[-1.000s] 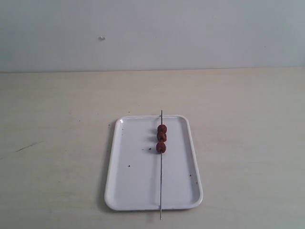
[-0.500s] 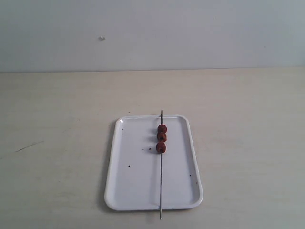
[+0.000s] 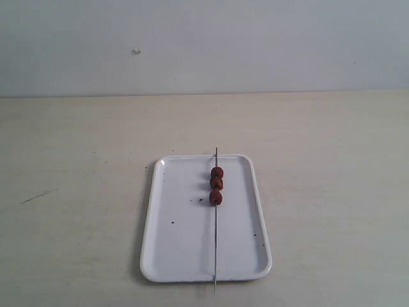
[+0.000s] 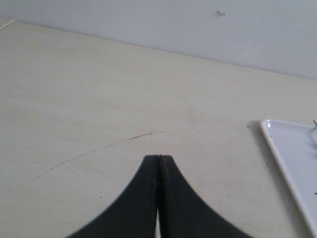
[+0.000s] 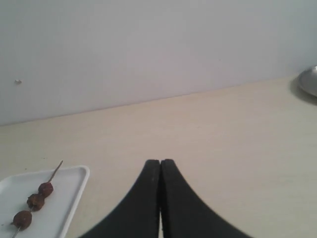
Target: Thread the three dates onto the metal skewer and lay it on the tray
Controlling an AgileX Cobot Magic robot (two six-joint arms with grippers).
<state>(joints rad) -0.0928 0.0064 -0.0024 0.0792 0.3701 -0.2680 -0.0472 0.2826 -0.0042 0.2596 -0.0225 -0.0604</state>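
The white tray lies on the table near the front. The metal skewer rests lengthwise across it, its ends past both short rims. Three dates sit threaded in a row on its far half; the right wrist view shows the dates on the skewer too. Neither arm appears in the exterior view. My left gripper is shut and empty over bare table, beside the tray. My right gripper is shut and empty, off to the side of the tray.
Dark crumbs fleck the tray. A thin dark scratch marks the table at the left. A grey rounded object sits at the table's far edge in the right wrist view. A pale wall stands behind the table.
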